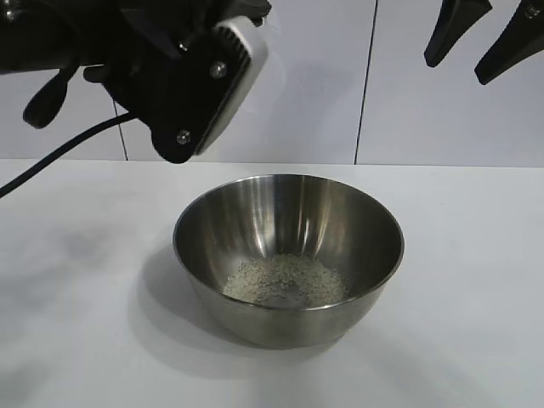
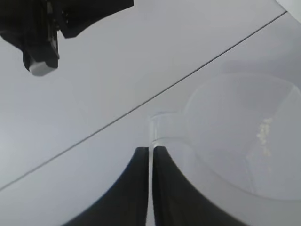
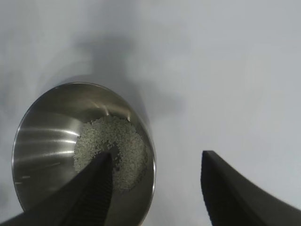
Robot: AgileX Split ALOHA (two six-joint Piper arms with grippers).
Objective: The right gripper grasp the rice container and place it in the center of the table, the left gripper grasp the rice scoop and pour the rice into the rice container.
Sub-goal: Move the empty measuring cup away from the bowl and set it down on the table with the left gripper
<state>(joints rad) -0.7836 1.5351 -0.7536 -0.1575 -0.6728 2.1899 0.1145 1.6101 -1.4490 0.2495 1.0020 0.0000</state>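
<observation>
The rice container [image 1: 212,229], a shiny steel bowl, stands in the middle of the white table [image 1: 76,280] with a low heap of rice [image 1: 285,280] in its bottom. My left gripper [image 2: 150,149] is raised at the upper left, its bulky body [image 1: 187,85] above the bowl's far left side. It is shut on the thin handle of the clear rice scoop [image 2: 244,136], where a few grains cling. The scoop is hidden in the exterior view. My right gripper [image 1: 457,70] hangs open high at the upper right, and from its wrist view [image 3: 156,157] the bowl [image 3: 42,136] and rice [image 3: 110,141] lie below.
A pale panelled wall [image 1: 442,119] with a vertical seam stands behind the table. A black cable [image 1: 59,153] trails down from the left arm toward the table's left edge. Bare tabletop surrounds the bowl on all sides.
</observation>
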